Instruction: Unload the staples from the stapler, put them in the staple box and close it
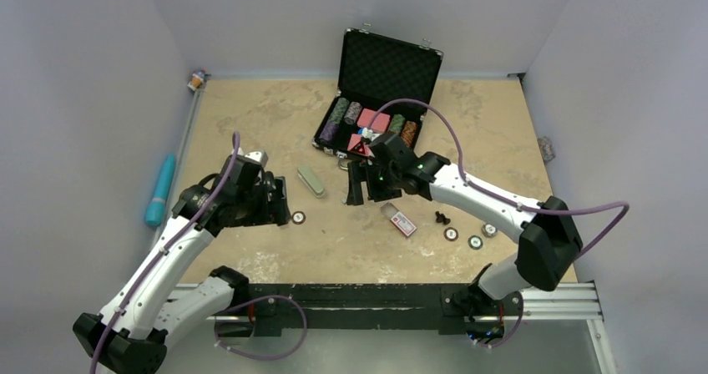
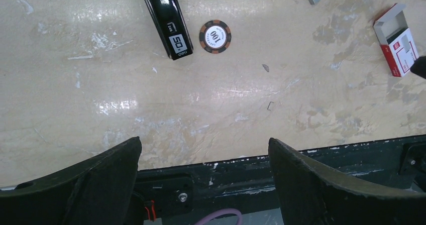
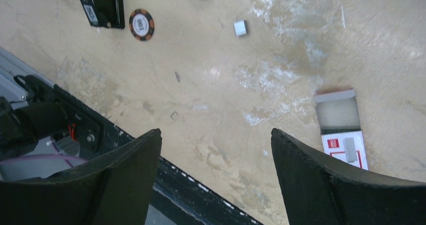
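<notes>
I see both the left gripper (image 2: 203,143) and the right gripper (image 3: 216,134) hanging wide open and empty over the beige marbled desk (image 2: 75,94). The slim glossy black stapler (image 2: 166,19) lies ungrasped just beside an orange poker chip (image 2: 215,35). A small silver block (image 3: 240,27) nearby may be staples; I can't tell whether any remain loaded.

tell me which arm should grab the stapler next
Probably left. The stapler lies just ahead of the open left gripper. The right gripper is farther off near the box, with the stapler at its view's corner.
</notes>
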{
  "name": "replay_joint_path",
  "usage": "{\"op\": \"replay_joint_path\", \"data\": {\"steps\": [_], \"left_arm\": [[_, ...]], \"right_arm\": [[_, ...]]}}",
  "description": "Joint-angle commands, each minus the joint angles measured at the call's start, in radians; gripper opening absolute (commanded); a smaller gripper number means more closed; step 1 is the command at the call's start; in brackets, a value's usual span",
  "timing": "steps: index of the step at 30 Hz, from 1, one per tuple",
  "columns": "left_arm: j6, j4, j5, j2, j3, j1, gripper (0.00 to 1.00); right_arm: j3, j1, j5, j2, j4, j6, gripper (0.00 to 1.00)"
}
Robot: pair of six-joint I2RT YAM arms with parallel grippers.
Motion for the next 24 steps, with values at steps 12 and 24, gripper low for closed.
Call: {"op": "replay_joint_path", "data": {"steps": [12, 24], "left_arm": [[0.033, 0.08, -0.031, -0.057, -0.034, 0.007, 1.0], [0.029, 0.092, -0.125, 0.012, -0.031, 0.004, 1.0]], "right_arm": [[0.363, 0.012, 0.18, 0.338, -0.127, -0.154, 0.74], [0.394, 0.015, 0.258, 0.475, -0.083, -0.238, 0.73]]}}
